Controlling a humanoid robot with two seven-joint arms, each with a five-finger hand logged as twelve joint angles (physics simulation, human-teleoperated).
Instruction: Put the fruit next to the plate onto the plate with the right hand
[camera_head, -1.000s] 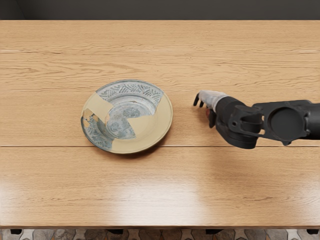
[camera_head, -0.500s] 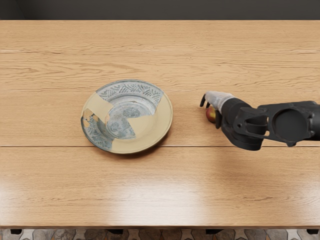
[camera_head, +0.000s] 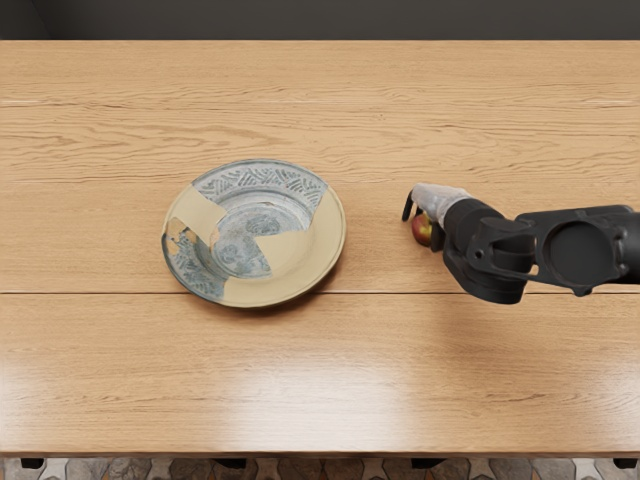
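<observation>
Head view: a wooden table (camera_head: 320, 380) is seen from above at a slant, with a dark strip of background along its far edge. A round plate (camera_head: 331, 236) is set a little left of the table's centre; its middle is patterned in grey-blue, and broad tan patches are spread across its rim and part of its bowl. Nothing is seen lying on the plate. The fruit (camera_head: 421, 230), small, round and reddish with a yellow tinge, is found on the table to the right of the plate, near it but clearly apart from its rim. The right hand (camera_head: 434, 200) is held directly over the fruit, so that most of the fruit is covered and only its left side is shown. The dark right arm is brought in from the picture's right edge. Whether the hand is closed on the fruit or merely placed over it cannot be told, since the contact is hidden by the hand and wrist.
</observation>
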